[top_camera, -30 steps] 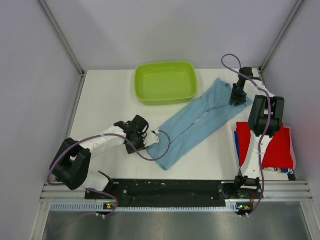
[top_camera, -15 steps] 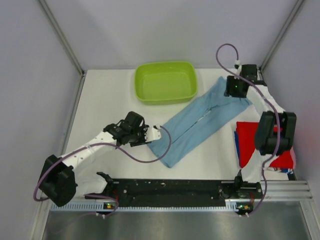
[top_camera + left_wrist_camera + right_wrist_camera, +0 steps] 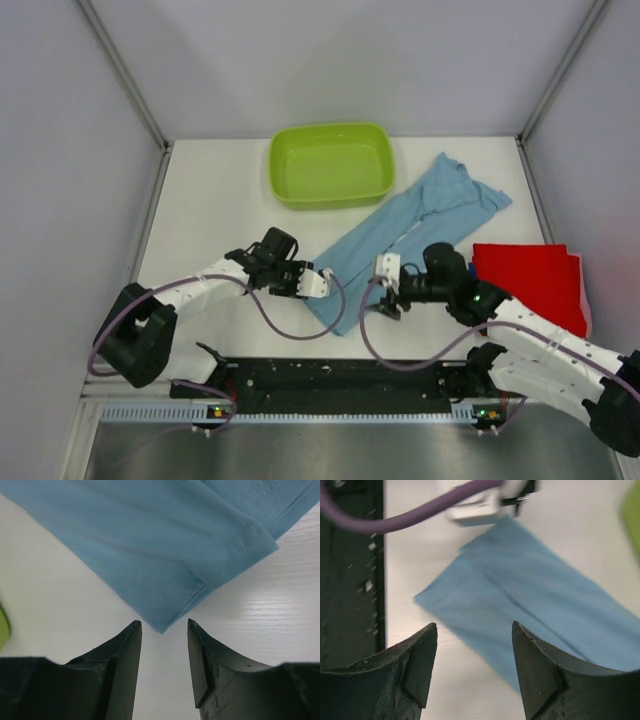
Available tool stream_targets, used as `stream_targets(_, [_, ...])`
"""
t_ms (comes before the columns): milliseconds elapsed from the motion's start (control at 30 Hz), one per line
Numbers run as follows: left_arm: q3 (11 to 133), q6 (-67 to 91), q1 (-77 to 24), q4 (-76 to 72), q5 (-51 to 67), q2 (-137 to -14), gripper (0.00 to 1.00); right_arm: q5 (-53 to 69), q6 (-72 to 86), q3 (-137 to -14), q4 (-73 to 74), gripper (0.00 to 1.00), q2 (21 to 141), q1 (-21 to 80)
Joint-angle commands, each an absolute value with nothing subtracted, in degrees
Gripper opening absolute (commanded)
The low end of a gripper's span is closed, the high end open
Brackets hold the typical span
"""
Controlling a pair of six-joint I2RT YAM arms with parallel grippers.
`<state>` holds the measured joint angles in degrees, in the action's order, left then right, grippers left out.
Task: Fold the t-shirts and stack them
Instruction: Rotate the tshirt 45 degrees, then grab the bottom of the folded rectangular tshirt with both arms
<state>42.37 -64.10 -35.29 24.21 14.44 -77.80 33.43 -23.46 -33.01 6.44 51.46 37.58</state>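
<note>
White table [image 3: 210, 200] boxed in by pale grey panels, with a black rail [image 3: 340, 380] along the near edge.

Light blue t-shirt [image 3: 410, 235] lies flat as a long band. It runs diagonally from near the middle of the near edge up toward the far right corner and stops short of the right edge. Its near end sits between the two grippers.

Left gripper [image 3: 163, 625]: jaws apart, holding nothing. The shirt's layered corner lies just past the fingertips; contact cannot be told.

Right gripper [image 3: 474, 627]: jaws wide apart, nothing held, raised well above the near end of the band. The view is blurred.

Red t-shirt [image 3: 530, 280] is folded flat against the right edge, just beside the blue band's far half. Whether they touch is unclear.

Lime-green basin [image 3: 331, 127] stands at the middle of the far edge, its green floor in full view. The shirt's long side passes just beside its near right corner.

White surface shows from the basin to the left edge. Purple cable [image 3: 290, 322] loops from the left wrist onto the table near the rail.
</note>
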Motion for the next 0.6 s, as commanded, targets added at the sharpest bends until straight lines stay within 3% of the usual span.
stream_targets(0, [40.2,-68.9,-35.2,20.8,16.4,-80.2,0.46,26.7,-31.2,-27.8,7.9,0.61,48.4,51.9])
stream_targets(200, [38.8,-69.3,-35.2,19.2,13.4,-83.0,0.41,11.5,-34.8,-23.6,-2.2,0.62,57.2,66.8])
stream_targets(300, [38.1,-68.7,-35.6,19.5,12.7,-83.2,0.28,7.5,-37.9,-24.3,-8.7,0.62,65.4,68.7])
stream_targets(433, [36.7,-69.0,-35.7,21.2,12.5,-81.7,0.03,1.8,-39.6,-27.2,-14.0,0.63,74.3,70.3])
stream_targets(567, [36.5,-68.1,-36.0,22.7,13.2,-79.5,0.0,2.5,-40.2,-27.6,-16.6,0.63,78.8,71.0])
